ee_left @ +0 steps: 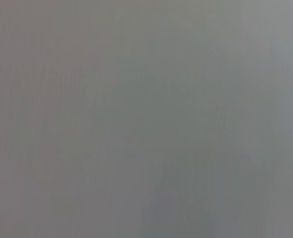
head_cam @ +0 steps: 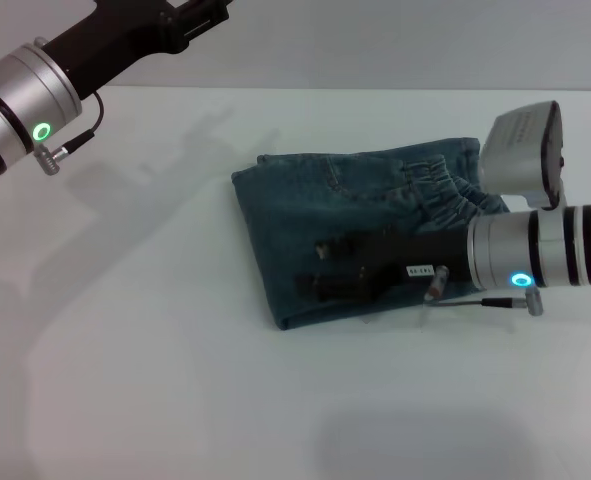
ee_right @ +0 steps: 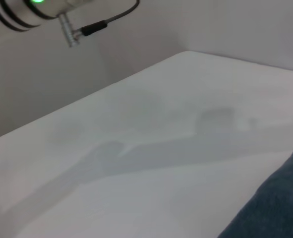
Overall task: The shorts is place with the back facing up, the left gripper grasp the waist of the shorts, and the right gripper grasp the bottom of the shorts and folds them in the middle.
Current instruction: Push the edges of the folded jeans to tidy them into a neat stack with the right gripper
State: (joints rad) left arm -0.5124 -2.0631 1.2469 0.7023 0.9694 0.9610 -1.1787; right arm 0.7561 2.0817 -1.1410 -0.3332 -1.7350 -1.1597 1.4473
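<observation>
While bare white desk [head_cam: 155, 400] fills the lower frame of the head view, the shorts [head_cam: 305, 220] lie folded at centre right, fold edge facing left, ruched waist [head_cam: 450, 195] on top at the right. Right claw [head_cam: 320, 268] hovers over the near edge, fingers spread, gripping nothing. Left claw is lifted at the upper left, its tips cut off by the frame edge, so I cannot tell its state.
</observation>
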